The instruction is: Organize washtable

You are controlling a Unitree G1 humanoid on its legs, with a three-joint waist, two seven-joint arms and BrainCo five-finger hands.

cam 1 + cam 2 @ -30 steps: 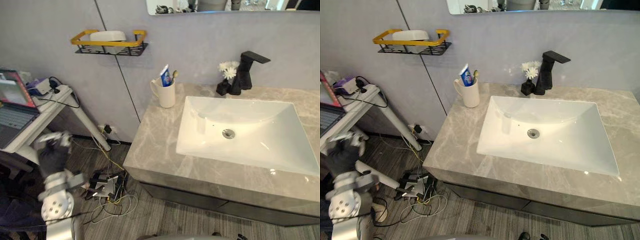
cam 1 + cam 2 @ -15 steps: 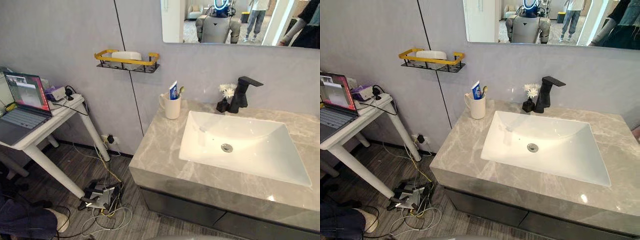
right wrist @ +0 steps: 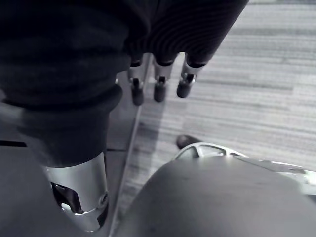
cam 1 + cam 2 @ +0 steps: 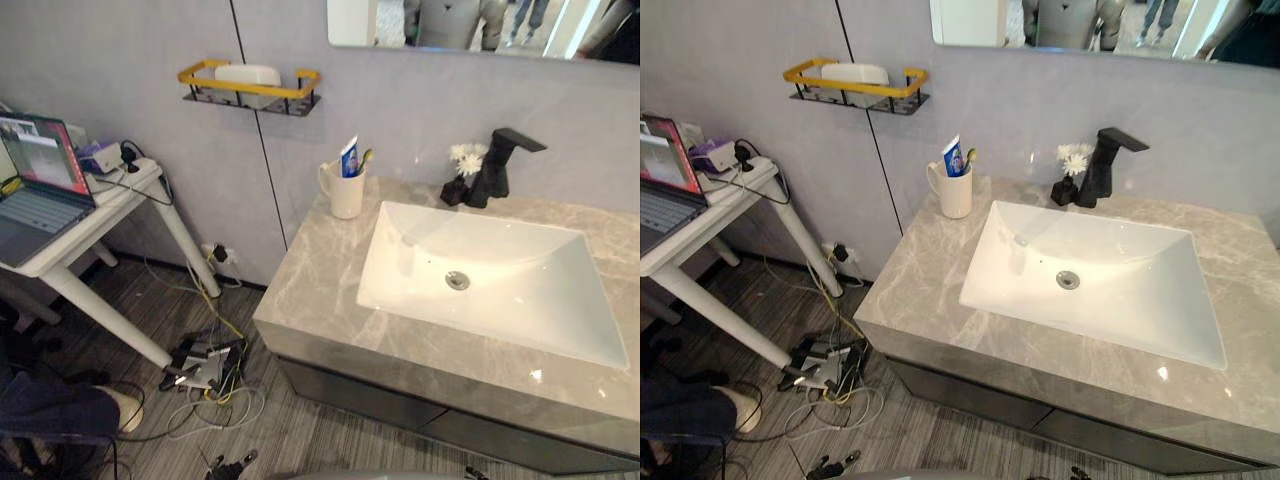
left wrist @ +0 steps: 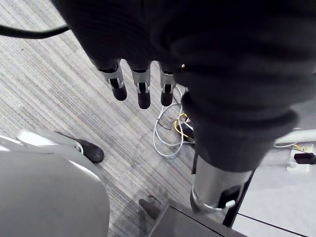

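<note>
Hanging above the floor (image 5: 49, 89), the left hand (image 5: 143, 91) and right hand (image 3: 160, 88) show loosely straight fingers holding nothing. Farther out, the marble washtable (image 4: 320, 290) carries a white sink (image 4: 480, 275), with a cream cup (image 4: 345, 192) of toothpaste (image 4: 349, 158) and toothbrush (image 4: 363, 157) just left of its far corner, and a black faucet (image 4: 500, 165) beside a white flower (image 4: 465, 157) behind the basin. Beyond, a yellow-railed wall shelf (image 4: 195, 76) holds white soap (image 4: 247, 74).

Left robot hand (image 5: 142, 90) now down.
</note>
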